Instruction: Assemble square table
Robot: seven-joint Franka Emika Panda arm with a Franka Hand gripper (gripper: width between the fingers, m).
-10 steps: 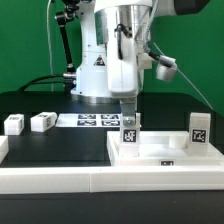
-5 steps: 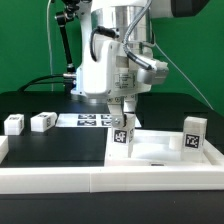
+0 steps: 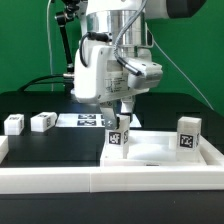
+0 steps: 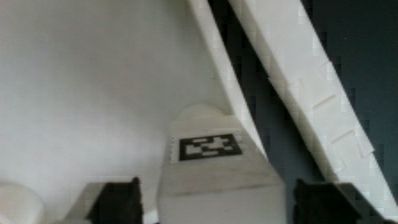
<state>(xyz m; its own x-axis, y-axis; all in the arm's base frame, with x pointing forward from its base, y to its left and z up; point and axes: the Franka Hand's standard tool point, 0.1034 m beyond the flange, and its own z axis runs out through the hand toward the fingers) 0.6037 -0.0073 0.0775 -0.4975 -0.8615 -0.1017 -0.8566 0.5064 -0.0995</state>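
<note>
Leg point(image 3: 117, 136) on tabletop point(image 3: 165, 152) corner. Gripper point(image 3: 121, 116) astride leg, fingers point(image 4: 118, 200) either side; clamped or slack: cannot tell. Risk if leg not fully seated: snagging on withdrawal, tipping leg off tabletop, shoving tabletop askew.

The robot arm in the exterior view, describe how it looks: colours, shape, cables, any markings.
The arm is white, with smooth rounded housings and a dark section at its top. A thin grey cable loops along its side. The gripper looks white and light grey. The wrist view shows its fingers are dark. Any markings are too small to read.
</note>
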